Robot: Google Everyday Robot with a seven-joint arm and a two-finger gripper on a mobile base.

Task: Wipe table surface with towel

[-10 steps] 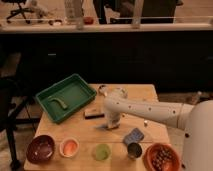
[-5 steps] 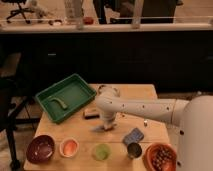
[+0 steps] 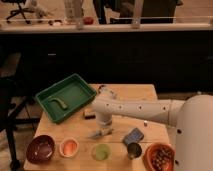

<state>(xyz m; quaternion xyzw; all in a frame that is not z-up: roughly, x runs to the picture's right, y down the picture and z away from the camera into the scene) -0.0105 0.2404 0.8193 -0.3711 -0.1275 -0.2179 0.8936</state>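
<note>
White arm is stretched across the wooden counter (image 3: 131, 94) from the right. The hand (image 3: 101, 133) is lowered at front centre, and its grip cannot be told. The blue-grey folded towel (image 3: 134, 135) is seen flat on the counter, near the hand's right side.

1. an office-like workspace: a wheeled office chair (image 3: 20, 12) stands on the floor beyond a long dark counter (image 3: 125, 55).
2. a small wooden table (image 3: 135, 95) holds a green tray (image 3: 55, 84) at its back left corner and a brown bowl (image 3: 41, 148) at its front left corner.
3. the gripper (image 3: 102, 131) hangs over the table's middle, nearer the front edge.
</note>
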